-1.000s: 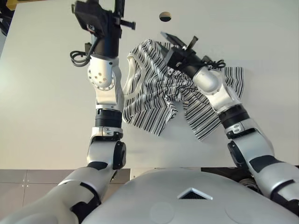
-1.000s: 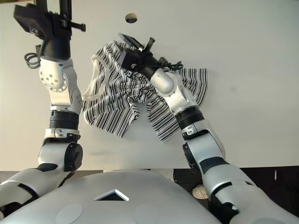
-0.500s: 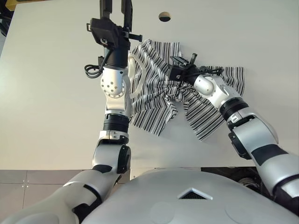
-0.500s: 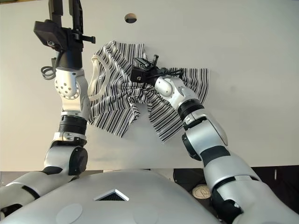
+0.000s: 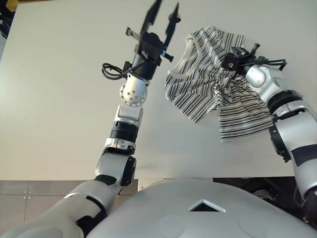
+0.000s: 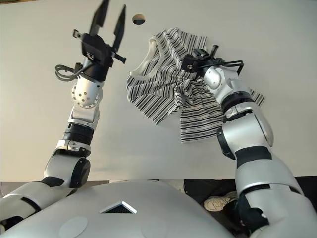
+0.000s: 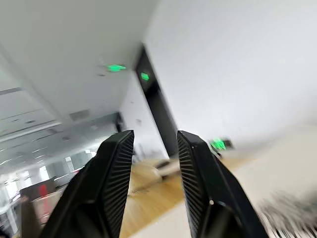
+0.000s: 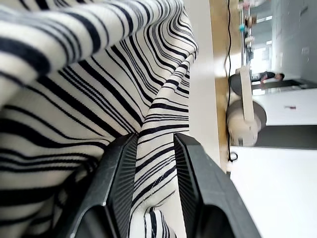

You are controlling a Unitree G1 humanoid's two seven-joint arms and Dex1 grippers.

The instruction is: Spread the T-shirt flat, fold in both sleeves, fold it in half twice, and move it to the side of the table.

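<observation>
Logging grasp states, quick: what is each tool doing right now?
Left tool: open, holding nothing.
Right tool: shut on the T-shirt.

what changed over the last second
The right gripper swung to the robot's right, and the T-shirt went with it, sliding across the table. The left gripper swept right and tilted, still open and empty. The T-shirt stays crumpled.
</observation>
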